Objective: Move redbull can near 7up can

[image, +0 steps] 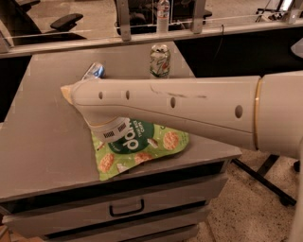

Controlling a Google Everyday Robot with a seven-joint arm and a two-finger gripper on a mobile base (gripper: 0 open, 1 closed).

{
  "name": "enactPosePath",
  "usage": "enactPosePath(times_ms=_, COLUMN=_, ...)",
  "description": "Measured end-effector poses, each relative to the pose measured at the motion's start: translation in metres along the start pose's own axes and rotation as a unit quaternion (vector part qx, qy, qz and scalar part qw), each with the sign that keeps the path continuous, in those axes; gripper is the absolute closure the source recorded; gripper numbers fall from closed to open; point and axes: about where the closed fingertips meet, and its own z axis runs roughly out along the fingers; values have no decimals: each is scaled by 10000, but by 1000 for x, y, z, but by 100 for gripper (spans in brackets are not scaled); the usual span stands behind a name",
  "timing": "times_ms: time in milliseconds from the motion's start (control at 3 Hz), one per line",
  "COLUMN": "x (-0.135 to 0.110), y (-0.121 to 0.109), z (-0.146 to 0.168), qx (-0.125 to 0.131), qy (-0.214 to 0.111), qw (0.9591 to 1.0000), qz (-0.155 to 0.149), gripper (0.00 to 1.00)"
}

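The redbull can, slim silver and blue, lies tilted at the back left of the grey table, its lower part hidden behind my arm. The 7up can, white and green, stands upright at the table's back edge, to the right of the redbull can and apart from it. My big cream arm reaches across from the right. My gripper is at the arm's left end, low over the table just in front of the redbull can, mostly hidden under the arm.
A green snack bag lies flat on the table under the arm's end. The table has drawers at the front. A railing with a water bottle runs behind the table. Office chairs stand further back.
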Motion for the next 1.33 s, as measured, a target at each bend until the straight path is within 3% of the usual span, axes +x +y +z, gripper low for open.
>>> enactPosePath(times_ms=667, x=-6, y=4, z=-3, qx=158, qy=52, qw=9997, qz=-164, gripper=97)
enactPosePath(times_ms=1333, x=-10, y=-26, z=-24, qx=600, qy=92, qw=9971, qz=-466, gripper=100)
